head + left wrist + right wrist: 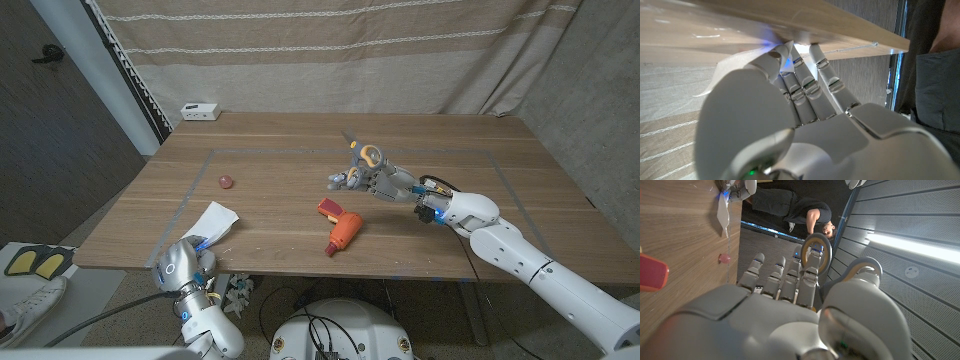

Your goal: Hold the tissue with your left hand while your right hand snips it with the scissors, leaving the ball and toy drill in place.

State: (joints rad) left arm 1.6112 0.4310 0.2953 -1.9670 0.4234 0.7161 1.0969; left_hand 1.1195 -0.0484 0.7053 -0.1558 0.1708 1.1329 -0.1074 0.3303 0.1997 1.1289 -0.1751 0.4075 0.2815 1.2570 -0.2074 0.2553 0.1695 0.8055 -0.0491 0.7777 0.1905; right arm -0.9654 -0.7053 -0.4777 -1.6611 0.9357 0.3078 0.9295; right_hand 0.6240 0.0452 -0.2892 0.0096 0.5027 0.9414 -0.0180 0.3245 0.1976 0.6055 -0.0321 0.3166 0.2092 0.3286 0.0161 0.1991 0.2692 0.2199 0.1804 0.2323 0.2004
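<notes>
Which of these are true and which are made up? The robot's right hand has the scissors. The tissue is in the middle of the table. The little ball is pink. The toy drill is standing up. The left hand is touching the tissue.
1. The right hand has the scissors: true.
2. The tissue is in the middle of the table: false. It lies at the near edge, on the robot's left.
3. The ball is pink: true.
4. The toy drill is standing up: false. It lies on its side.
5. The left hand is touching the tissue: true, at the table's edge.
</notes>
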